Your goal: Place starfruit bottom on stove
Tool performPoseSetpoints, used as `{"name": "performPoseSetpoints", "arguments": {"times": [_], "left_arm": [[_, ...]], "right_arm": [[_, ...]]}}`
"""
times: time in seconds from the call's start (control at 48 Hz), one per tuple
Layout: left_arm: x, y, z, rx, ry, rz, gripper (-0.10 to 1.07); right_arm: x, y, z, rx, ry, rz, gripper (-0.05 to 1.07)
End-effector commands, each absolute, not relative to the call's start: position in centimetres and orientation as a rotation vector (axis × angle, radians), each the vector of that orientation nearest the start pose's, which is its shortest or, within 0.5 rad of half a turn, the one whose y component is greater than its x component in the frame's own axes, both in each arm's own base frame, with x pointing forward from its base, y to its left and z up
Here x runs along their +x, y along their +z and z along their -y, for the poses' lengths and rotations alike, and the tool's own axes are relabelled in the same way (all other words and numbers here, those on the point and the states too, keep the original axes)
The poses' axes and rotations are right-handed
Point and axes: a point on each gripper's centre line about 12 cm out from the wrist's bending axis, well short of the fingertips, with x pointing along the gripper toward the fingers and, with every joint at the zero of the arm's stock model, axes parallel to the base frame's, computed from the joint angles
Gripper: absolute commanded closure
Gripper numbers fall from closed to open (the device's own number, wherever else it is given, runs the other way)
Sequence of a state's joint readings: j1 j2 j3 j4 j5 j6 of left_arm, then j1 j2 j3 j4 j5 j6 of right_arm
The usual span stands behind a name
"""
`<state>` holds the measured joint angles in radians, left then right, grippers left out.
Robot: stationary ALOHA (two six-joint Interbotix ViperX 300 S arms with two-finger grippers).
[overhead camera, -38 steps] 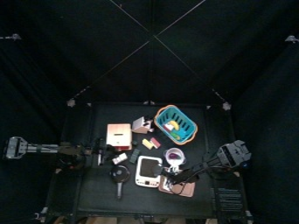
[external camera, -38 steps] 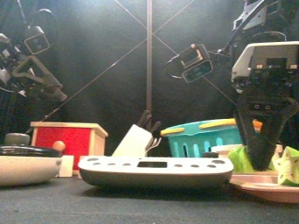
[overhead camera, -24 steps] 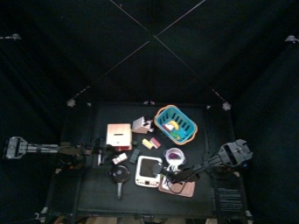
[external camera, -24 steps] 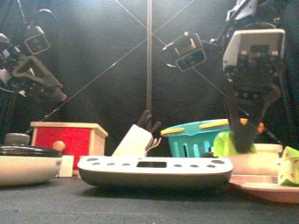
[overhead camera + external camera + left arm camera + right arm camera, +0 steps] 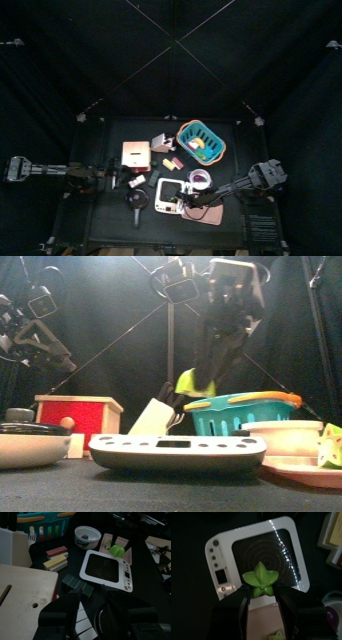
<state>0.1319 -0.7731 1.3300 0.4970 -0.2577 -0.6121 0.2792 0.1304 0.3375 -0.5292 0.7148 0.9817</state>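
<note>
One starfruit piece [image 5: 260, 582] is clamped in the jaws of the right gripper [image 5: 262, 596], which has lifted it off the pink plate [image 5: 305, 467] and swung it left; it hangs in the air above the white stove [image 5: 256, 557], over the square black cooking surface and not yet touching it. That puts the carry nearly done, so I judge lowering and release remain. A second green piece [image 5: 329, 446] lies on the plate. The left gripper [image 5: 85, 612] rests near the wooden box [image 5: 17, 594], its jaws parted and empty. Behind stands a teal basket [image 5: 243, 413].
</note>
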Motion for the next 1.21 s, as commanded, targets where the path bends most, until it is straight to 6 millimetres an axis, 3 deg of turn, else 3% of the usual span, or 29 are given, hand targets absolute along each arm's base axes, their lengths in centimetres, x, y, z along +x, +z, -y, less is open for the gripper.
{"name": "performPoseSetpoints", "arguments": {"times": [0.0, 0.292, 0.5, 0.771, 1.188], "left_arm": [[20.2, 19.2, -1.3, -0.170, 0.032, -0.310, 0.19], [20.2, 19.2, -1.3, -0.170, 0.033, -0.312, 0.19], [20.2, 19.2, -1.3, -0.170, 0.033, -0.312, 0.20], [20.1, 19.1, -1.3, -0.170, 0.033, -0.313, 0.20], [20.1, 19.1, -1.3, -0.170, 0.033, -0.313, 0.20]], "right_arm": [[42.7, 19.5, -7.1, 0.202, -0.337, -0.935, 0.34], [44.8, 17.4, -5.4, 0.232, -0.357, -0.934, 0.33], [45.2, 17.3, -4.8, 0.269, -0.354, -0.914, 0.29], [45.4, 16.8, -4.5, 0.272, -0.359, -0.923, 0.14], [45.4, 17.3, -4.4, 0.272, -0.373, -0.925, 0.14]]}}
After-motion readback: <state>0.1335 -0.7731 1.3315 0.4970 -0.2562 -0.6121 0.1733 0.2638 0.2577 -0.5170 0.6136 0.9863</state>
